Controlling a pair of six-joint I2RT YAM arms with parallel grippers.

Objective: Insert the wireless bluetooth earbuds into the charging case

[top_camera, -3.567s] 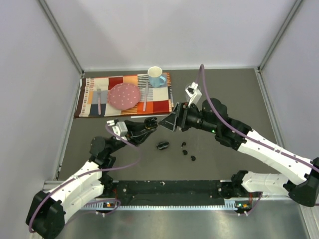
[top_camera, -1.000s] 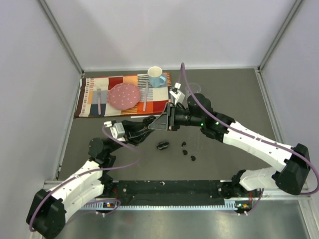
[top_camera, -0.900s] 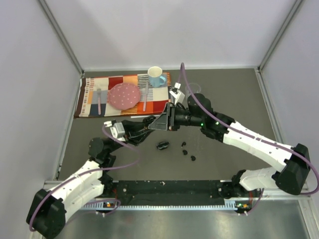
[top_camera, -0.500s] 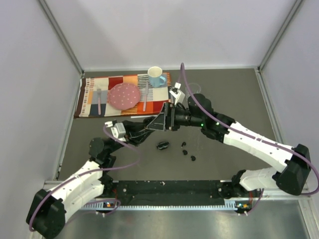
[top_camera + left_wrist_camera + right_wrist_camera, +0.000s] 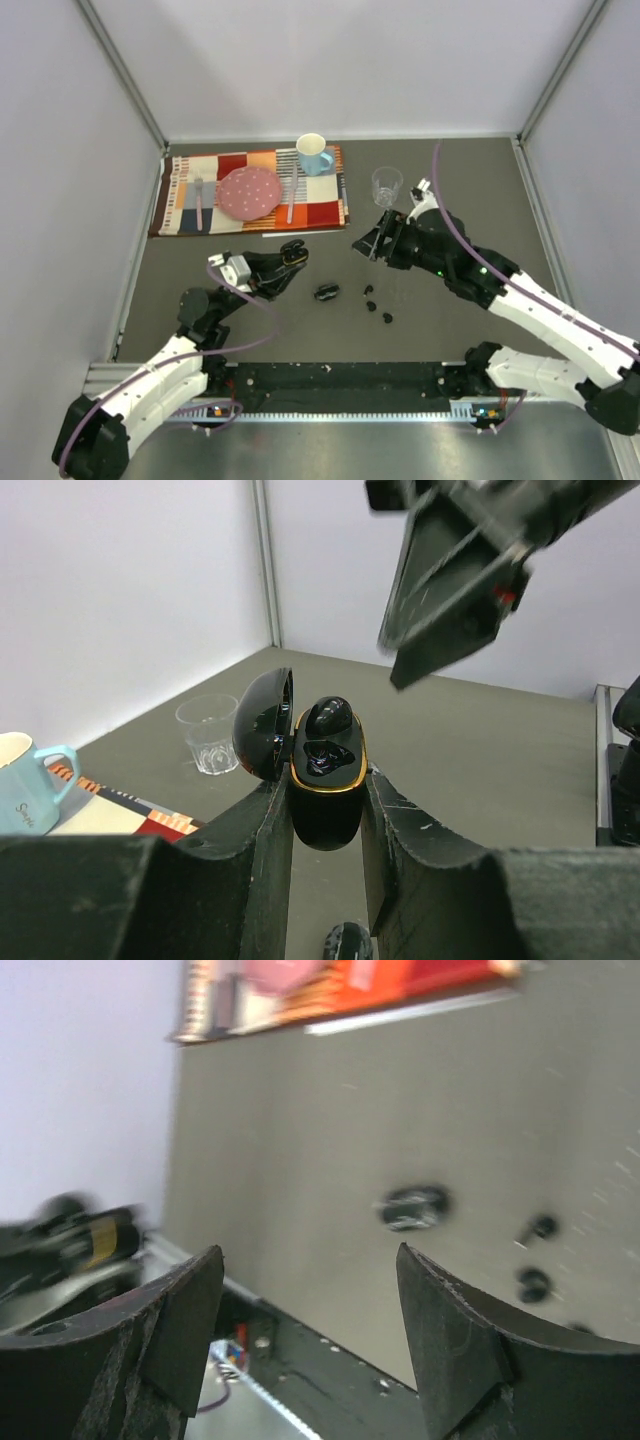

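A patchwork placemat (image 5: 325, 211) lies at the far left of the dark grey bench (image 5: 470, 190). A pink dotted plate (image 5: 250, 192) sits on the middle of the mat, with a fork (image 5: 199, 200) lying to its left and another utensil (image 5: 292, 196) to its right. A light blue mug (image 5: 313, 154) stands upright on the mat's far right corner. A clear drinking glass (image 5: 387, 185) stands upright on the bare bench, to the right of the mat and apart from it.

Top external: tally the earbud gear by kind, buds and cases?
Loose earbuds on the table: 3
Seated earbud in the open case: 1
Open charging case in the left fingers: 1
Second case on the table: 1
Total: 6
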